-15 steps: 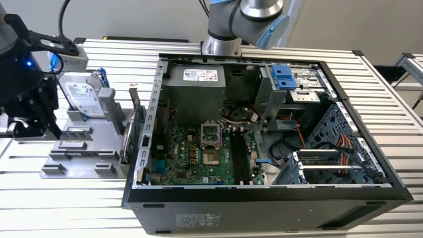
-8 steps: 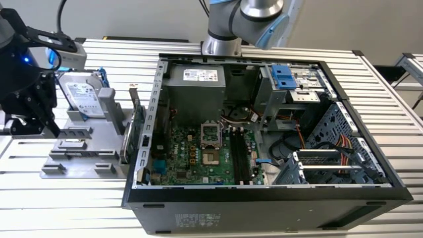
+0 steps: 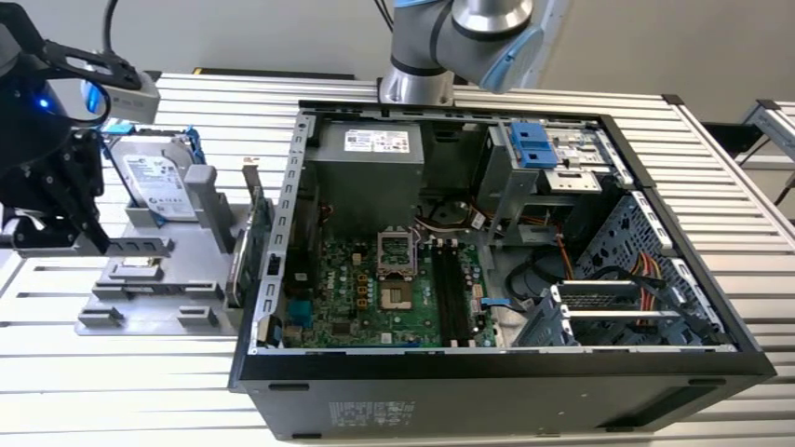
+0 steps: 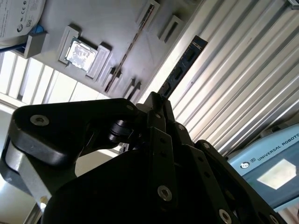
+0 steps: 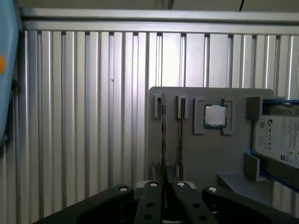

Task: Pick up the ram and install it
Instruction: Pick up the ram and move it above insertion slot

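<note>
In the second wrist view the ram (image 4: 181,69), a slim stick with dark chips, juts out from my gripper (image 4: 156,100) over the ribbed table. The first wrist view shows the ram (image 5: 163,135) edge-on, rising from between the close-set fingers (image 5: 152,198) of my gripper (image 5: 164,184), in front of the grey holder (image 5: 233,158). My black gripper (image 3: 87,237) hangs at the exterior view's left, by the holder (image 3: 149,298). The open computer case (image 3: 267,279) lies at the exterior view's right, with long dark memory slots (image 3: 448,293) on its green motherboard.
The holder also carries a silver hard drive (image 3: 155,182), a processor chip (image 5: 215,115), another thin board (image 5: 181,135) on edge in a slot, and a green card (image 3: 257,247) beside the case wall. Cables and a drive cage (image 3: 621,312) crowd the case's interior.
</note>
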`<action>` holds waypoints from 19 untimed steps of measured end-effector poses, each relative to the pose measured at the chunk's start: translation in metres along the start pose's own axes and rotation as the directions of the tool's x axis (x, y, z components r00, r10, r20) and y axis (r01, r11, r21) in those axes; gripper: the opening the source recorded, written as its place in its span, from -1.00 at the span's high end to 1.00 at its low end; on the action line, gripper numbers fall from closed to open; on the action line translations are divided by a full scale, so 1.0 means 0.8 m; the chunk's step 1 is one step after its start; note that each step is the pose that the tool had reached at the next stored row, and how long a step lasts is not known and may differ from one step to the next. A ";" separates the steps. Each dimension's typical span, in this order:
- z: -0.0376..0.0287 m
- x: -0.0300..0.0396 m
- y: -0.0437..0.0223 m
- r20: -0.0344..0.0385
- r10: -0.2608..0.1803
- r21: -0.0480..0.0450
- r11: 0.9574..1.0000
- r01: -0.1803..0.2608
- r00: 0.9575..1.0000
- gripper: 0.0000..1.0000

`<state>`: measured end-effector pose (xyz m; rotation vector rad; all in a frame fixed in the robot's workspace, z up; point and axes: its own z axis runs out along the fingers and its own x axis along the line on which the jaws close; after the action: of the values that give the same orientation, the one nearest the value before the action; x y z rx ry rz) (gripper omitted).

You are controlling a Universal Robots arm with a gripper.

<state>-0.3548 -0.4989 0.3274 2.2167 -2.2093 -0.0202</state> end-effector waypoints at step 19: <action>-0.0324 0.0000 0.0006 0.000 0.000 0.000 1.000 0.000 1.000 1.00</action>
<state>-0.3548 -0.4989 0.3533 2.2167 -2.2093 -0.0202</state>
